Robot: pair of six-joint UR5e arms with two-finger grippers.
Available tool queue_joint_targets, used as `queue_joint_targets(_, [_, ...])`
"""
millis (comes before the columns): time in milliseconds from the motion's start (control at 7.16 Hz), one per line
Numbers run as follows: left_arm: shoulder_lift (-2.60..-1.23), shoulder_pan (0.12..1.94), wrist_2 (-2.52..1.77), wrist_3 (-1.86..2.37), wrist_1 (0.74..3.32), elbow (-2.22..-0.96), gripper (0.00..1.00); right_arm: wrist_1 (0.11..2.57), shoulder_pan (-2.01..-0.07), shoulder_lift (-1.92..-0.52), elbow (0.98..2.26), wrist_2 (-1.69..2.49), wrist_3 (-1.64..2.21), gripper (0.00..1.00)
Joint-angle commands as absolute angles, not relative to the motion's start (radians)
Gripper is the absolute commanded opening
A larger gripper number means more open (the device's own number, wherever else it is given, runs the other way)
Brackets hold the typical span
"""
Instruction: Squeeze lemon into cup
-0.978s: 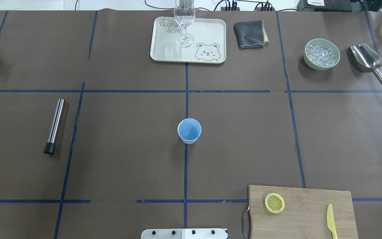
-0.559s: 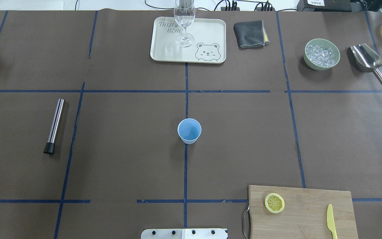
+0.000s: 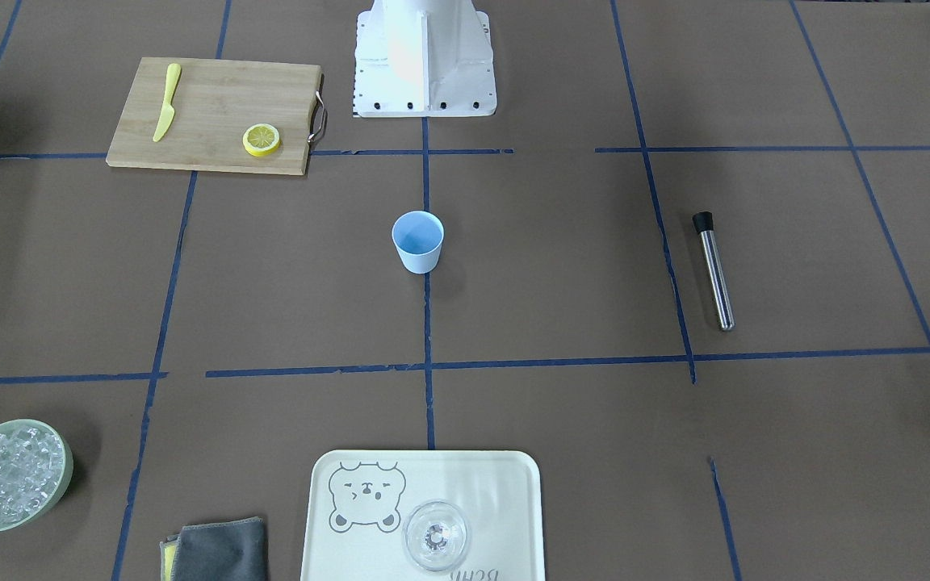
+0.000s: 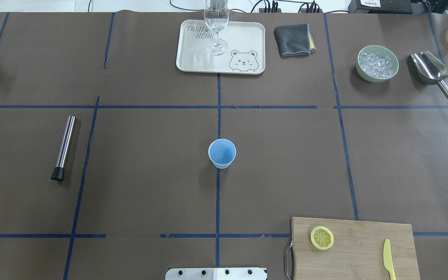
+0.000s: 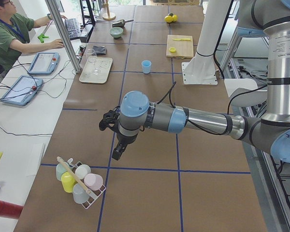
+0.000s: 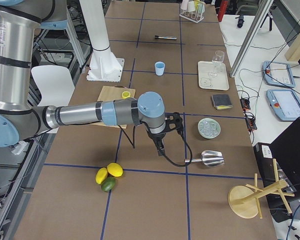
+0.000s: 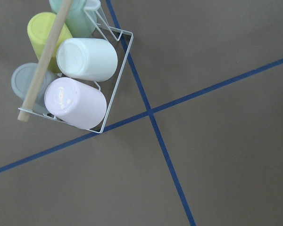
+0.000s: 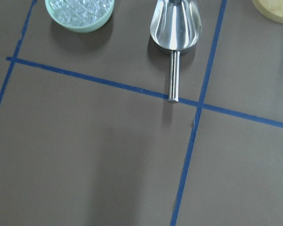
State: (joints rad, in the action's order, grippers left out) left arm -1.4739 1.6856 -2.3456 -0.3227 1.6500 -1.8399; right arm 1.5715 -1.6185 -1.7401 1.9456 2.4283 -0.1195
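Observation:
The lemon (image 4: 322, 237), a yellow half with its cut face up, lies on the wooden cutting board (image 4: 356, 249) at the near right. The light-blue cup (image 4: 222, 153) stands upright and empty at the table's centre. Both show in the front-facing view, lemon (image 3: 261, 139) and cup (image 3: 417, 240). Neither gripper shows in the overhead or front-facing view. My left gripper (image 5: 118, 150) hangs over the table's far left end by a cup rack (image 7: 80, 70). My right gripper (image 6: 161, 147) hangs over the far right end near the scoop (image 8: 175, 26). I cannot tell whether either is open or shut.
A yellow plastic knife (image 4: 389, 259) lies on the board. A tray (image 4: 193, 54) with a clear glass (image 4: 216, 27), a grey cloth (image 4: 294, 39), a green bowl of ice (image 4: 377, 63) and a steel muddler (image 4: 63, 147) are on the table. Whole fruits (image 6: 109, 176) lie near the right arm.

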Motion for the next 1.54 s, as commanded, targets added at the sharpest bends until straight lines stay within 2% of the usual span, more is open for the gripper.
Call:
queue_joint_targets(0, [-1.47, 1.686, -2.352, -0.321, 1.692, -1.839, 1.0, 1.377, -1.527, -1.732, 2.003, 2.419, 0.188, 1.0])
queue_joint_targets(419, [-1.471, 1.686, -2.353, -0.321, 1.695, -1.847, 1.0, 1.012, -1.286, -1.784, 2.005, 2.293, 0.35, 1.0])
queue_joint_targets(559, [-1.471, 1.684, -2.353, -0.322, 1.695, -1.844, 1.0, 0.99, -1.149, -1.781, 2.014, 2.252, 0.584, 1.0])
queue_joint_targets(699, [-1.471, 1.684, -2.353, -0.321, 1.697, -1.844, 1.0, 0.989, -1.03, -1.772, 2.081, 2.136, 0.762, 1.0])
queue_joint_targets(978, [-1.471, 1.683, -2.353, -0.321, 1.735, -1.844, 1.0, 0.996, -0.82, -1.799, 2.176, 2.021, 0.923, 1.0])
queue_joint_targets(1397, [-1.474, 1.683, -2.353, -0.321, 1.765, -1.845, 1.0, 1.003, -0.341, -1.847, 2.238, 1.511, 1.254, 1.0])
